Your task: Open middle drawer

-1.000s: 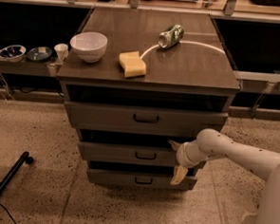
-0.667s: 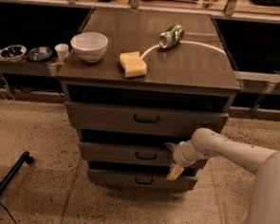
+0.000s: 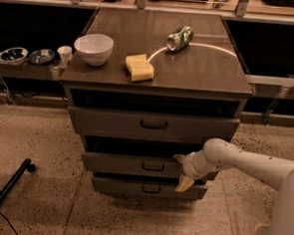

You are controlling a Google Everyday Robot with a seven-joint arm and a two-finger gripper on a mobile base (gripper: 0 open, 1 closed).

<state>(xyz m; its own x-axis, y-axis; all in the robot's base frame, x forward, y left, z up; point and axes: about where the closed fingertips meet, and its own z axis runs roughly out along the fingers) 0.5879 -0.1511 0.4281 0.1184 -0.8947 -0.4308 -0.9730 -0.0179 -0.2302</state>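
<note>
The middle drawer is the central one of three in a grey-brown cabinet, with a small dark bar handle. Its front stands slightly forward of the dark gap above it. My gripper comes in from the right on a white arm and sits against the drawer front, just right of the handle. It is part open: one fingertip is at the drawer's top edge and the other, cream-coloured fingertip hangs below its bottom edge. It holds the drawer front.
The top drawer and the bottom drawer each have a dark handle. On the cabinet top lie a white bowl, a yellow sponge and a tipped green can. Small dishes sit on a ledge at the left. A black leg crosses the floor at the lower left.
My gripper has slid a little to the left along the middle drawer front, closer to the handle. The middle drawer has come slightly forward; the other drawers have not moved.
</note>
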